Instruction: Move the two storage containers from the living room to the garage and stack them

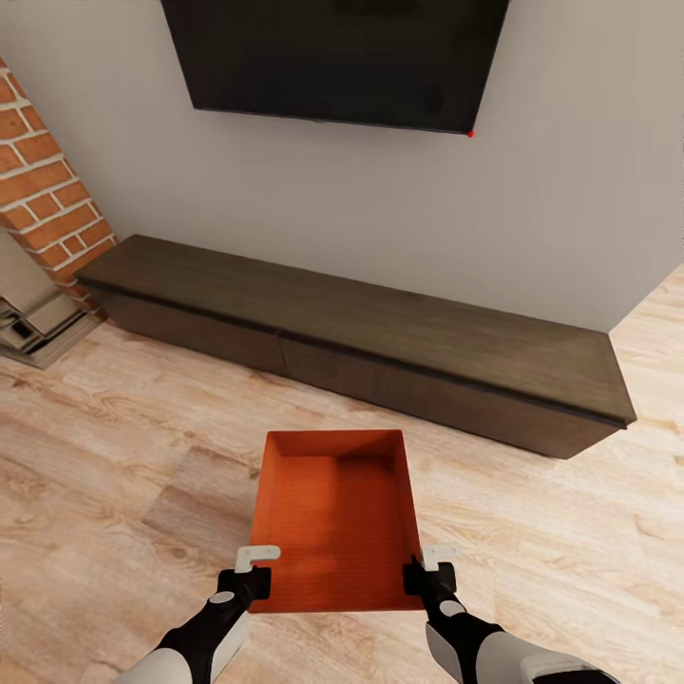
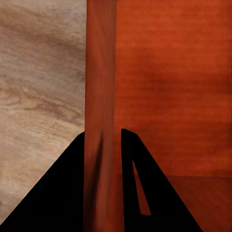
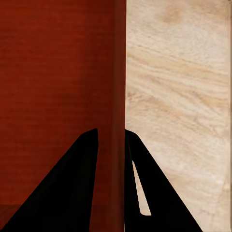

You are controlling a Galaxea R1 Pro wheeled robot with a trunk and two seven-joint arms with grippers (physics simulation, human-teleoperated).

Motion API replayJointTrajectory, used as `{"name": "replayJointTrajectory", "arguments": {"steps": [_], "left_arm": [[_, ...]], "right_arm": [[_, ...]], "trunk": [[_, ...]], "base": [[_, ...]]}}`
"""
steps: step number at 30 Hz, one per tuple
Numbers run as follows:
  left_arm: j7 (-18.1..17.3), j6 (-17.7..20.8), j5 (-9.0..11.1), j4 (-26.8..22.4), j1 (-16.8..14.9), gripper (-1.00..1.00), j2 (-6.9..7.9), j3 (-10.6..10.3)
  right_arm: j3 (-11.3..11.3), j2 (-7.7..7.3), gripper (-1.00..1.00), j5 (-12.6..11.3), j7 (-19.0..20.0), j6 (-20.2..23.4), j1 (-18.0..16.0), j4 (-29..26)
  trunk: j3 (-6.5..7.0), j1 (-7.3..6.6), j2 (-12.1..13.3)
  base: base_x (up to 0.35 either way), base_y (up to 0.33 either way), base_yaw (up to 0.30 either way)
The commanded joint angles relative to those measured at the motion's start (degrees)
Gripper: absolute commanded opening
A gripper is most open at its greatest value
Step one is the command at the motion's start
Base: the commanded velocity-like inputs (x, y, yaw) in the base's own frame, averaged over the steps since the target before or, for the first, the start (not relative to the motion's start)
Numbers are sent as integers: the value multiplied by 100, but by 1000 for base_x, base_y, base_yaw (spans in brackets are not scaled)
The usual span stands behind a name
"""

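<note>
One orange-red storage container hangs above the light wood floor of the living room, held between both arms. My left gripper is shut on its left wall near the front corner. In the left wrist view that wall runs between the two black fingers. My right gripper is shut on the right wall, which in the right wrist view sits between its fingers. The container's inside is bare.
A long dark wood TV bench stands against the grey wall ahead, under a black wall TV. A red brick column rises at the left with a grey stepped base beside it. Wood floor stretches around me.
</note>
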Motion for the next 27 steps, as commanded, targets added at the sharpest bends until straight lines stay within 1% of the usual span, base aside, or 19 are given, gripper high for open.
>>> {"name": "replayJointTrajectory", "arguments": {"steps": [1, 4, 8, 24, 27], "left_arm": [[72, -14, 130, 26, -1, -100, -5, 54], [69, -14, 203, 25, -1, -100, -1, 54], [65, -14, 238, 25, -1, -100, -4, 53], [63, -14, 252, 33, -1, -100, -8, 45], [63, -14, 252, 33, -1, -100, -8, 45]], "right_arm": [[-195, 7, -100, 44, -41, -56, -6, -14], [-195, 12, -100, 44, -49, -35, -6, -14], [-195, 13, -100, 49, -53, -35, -6, -14], [-193, 7, -100, 108, -5, -92, -6, -17], [-195, 7, -100, 76, -2, -108, -6, -15]], "trunk": [[16, -23, 40], [70, -89, 161], [142, -177, 321], [429, -528, 963], [483, -594, 1083]], "base": [[0, 0, 0], [0, 0, 0], [0, 0, 0], [0, 0, 0], [0, 0, 0]]}}
